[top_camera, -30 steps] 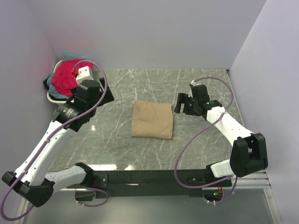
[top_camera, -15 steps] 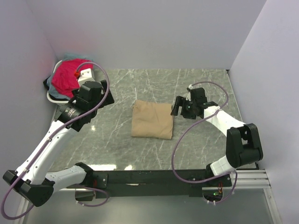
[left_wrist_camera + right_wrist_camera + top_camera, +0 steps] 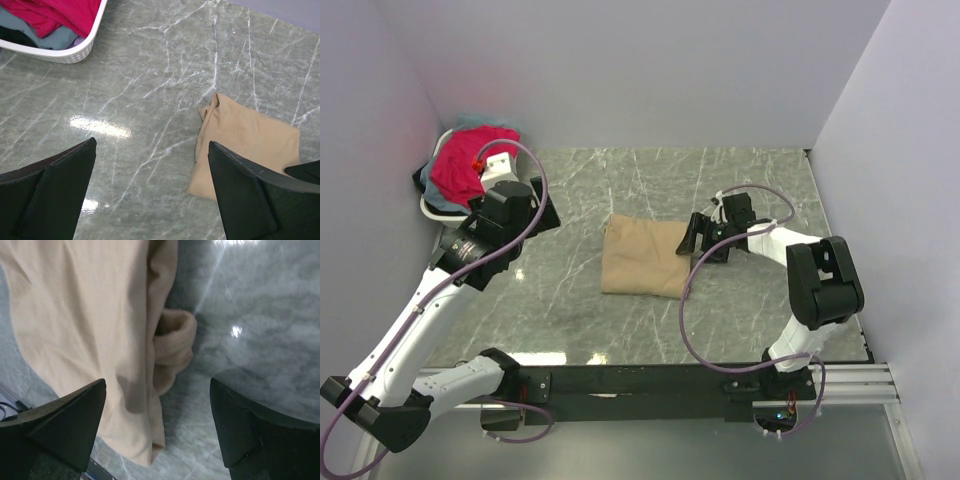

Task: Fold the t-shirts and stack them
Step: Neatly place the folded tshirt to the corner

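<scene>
Finishing the fold on the plain tan cloth t-shirt (image 3: 75, 315), lying on the grey marble worktop (image 3: 750, 180) directly under the released right claw (image 3: 157, 390), rolled edge just ahead of its spread jaws; next, probably pinching that roll flat, left claw (image 3: 152, 150) likewise released, hovering apart.

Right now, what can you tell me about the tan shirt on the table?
The tan shirt is soft, plain cloth, folded into a rough rectangle, lying flat in the middle of the grey marble table. Its right edge shows stacked layers and one rolled bulge. The right gripper stands open over that edge; I cannot tell if it touches.
</scene>
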